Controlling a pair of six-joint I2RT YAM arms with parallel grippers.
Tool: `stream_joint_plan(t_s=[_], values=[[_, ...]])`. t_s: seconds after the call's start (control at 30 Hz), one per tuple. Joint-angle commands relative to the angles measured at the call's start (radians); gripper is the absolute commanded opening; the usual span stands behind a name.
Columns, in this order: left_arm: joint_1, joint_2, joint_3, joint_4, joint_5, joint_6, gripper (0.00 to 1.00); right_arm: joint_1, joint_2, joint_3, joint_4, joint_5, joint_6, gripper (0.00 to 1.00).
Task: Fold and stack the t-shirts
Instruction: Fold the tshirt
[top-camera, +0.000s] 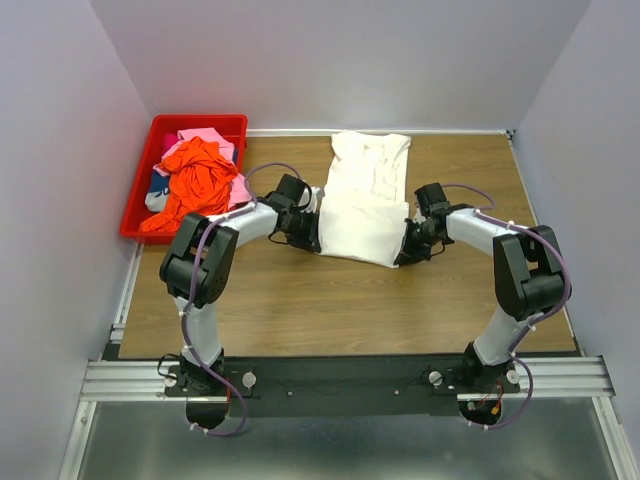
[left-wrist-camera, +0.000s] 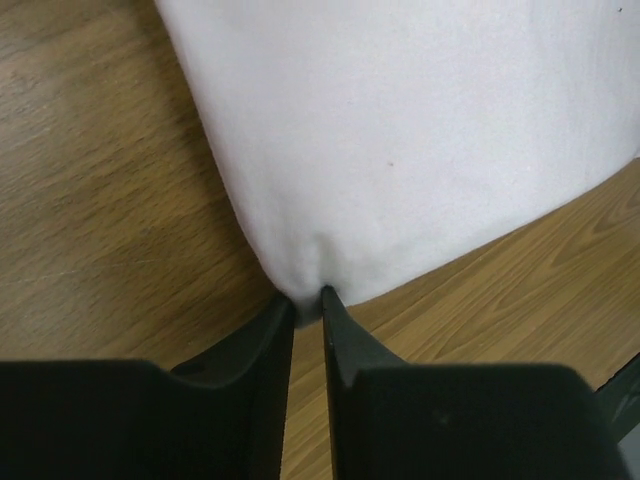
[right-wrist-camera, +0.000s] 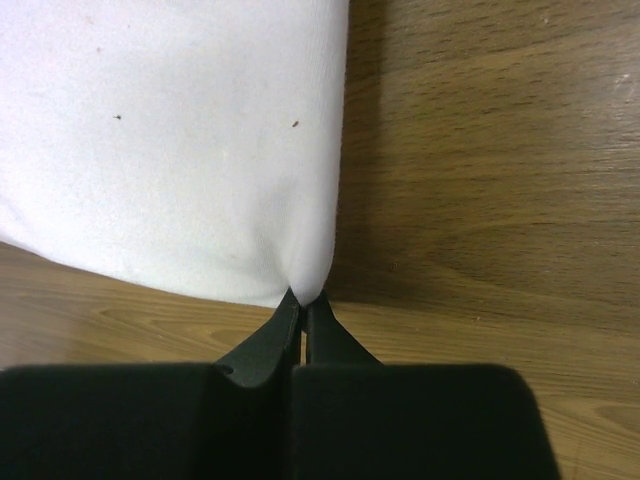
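Well to the left of the white shirt (top-camera: 365, 200), which lies in the middle of the counter (top-camera: 350, 300), the orange shirt (top-camera: 195, 180) sits heaped with others in the red bin (top-camera: 200, 121). At the white shirt's near left corner the left fingers (left-wrist-camera: 330, 312) stand narrow, a slit between them and cloth bunched at their tips. Whether they truly hold it cannot be told, so that pinch should be made sure before any lift. At its near right corner the right fingers (right-wrist-camera: 303, 310) are pressed together on the cloth; both corners would best rise level and travel together toward the shirt's far end, the edge kept taut.
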Motion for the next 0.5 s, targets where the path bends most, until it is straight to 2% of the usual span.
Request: stream_joint_plan(t_s=[0.0,0.03,0.3,0.47], values=[[-0.024,0.057,0.015,-0.018,0.007,0.027,0.06,0.002,0.019,-0.015,-0.012,0.002,-0.007,0.01],[-0.024,0.059,0.016,-0.021,0.007,0.031,0.00,0.001,0.016,-0.015,-0.012,-0.003,-0.008,0.00],[-0.023,-0.040,0.012,-0.118,-0.068,0.073,0.00,0.001,-0.066,-0.012,-0.056,-0.023,-0.023,0.00],[-0.024,-0.130,-0.022,-0.164,-0.054,0.063,0.00,0.002,-0.135,-0.006,-0.150,-0.009,-0.046,0.01]])
